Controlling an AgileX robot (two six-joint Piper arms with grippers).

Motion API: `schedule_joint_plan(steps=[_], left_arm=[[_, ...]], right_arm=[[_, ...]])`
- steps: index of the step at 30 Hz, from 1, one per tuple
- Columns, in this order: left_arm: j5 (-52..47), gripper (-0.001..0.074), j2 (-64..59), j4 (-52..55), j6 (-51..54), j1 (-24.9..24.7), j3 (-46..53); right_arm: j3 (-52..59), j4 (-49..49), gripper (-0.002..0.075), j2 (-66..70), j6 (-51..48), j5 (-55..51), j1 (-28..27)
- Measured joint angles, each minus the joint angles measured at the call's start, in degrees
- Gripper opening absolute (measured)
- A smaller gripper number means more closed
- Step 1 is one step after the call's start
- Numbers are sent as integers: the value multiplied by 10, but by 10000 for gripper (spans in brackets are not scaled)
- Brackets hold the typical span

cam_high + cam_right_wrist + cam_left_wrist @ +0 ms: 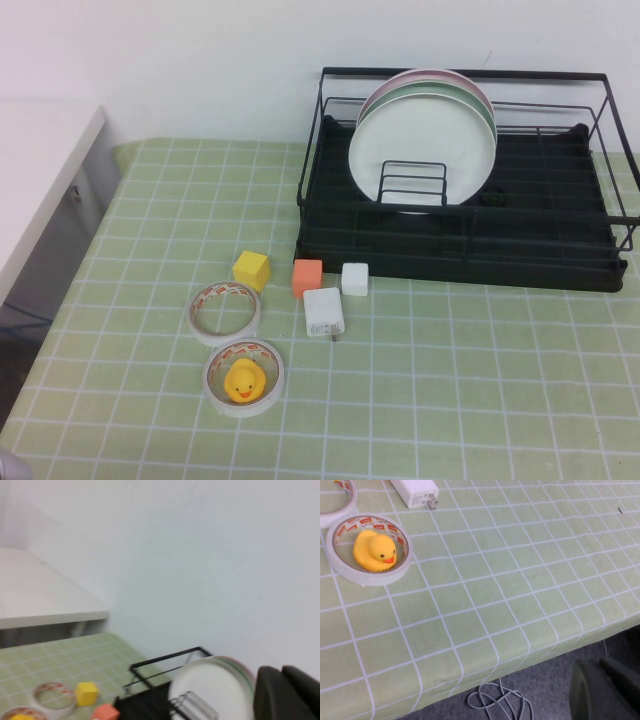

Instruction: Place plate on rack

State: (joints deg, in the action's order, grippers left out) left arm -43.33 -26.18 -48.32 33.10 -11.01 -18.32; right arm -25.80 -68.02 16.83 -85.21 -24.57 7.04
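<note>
- Plate [420, 150] stood upright in the rack [560, 255], foremost of three, with a green and a pink plate close behind it; the job looked done.
- Left pincer [605, 690] hung off the desk [520, 605] edge, well apart from the plate; only a dark part of it showed, but it was shut and held nothing.
- Right pincer [287, 692] was raised in the air, the plate below and ahead of it, nothing seen in its grip; it was shut too.
- Risk: if the right pincer dropped low while retreating, it might clip the rack's top rail or the plate's rim and tip the stack.
- Duck [374, 551] in its tape ring [367, 550] lay nearest the left pincer and could be swept away.
</note>
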Motion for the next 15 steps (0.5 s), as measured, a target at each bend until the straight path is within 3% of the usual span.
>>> schedule_joint_plan(steps=[5, 8, 15], left_arm=[[-1, -1, 0, 0, 0, 0, 0], [-1, -1, 0, 0, 0, 0, 0], [-2, -1, 0, 0, 0, 0, 0]], right_arm=[[32, 13, 10, -40, 1, 53, 0], [62, 115, 10, -65, 77, 89, -3], [157, 576, 10, -155, 654, 98, -67]])
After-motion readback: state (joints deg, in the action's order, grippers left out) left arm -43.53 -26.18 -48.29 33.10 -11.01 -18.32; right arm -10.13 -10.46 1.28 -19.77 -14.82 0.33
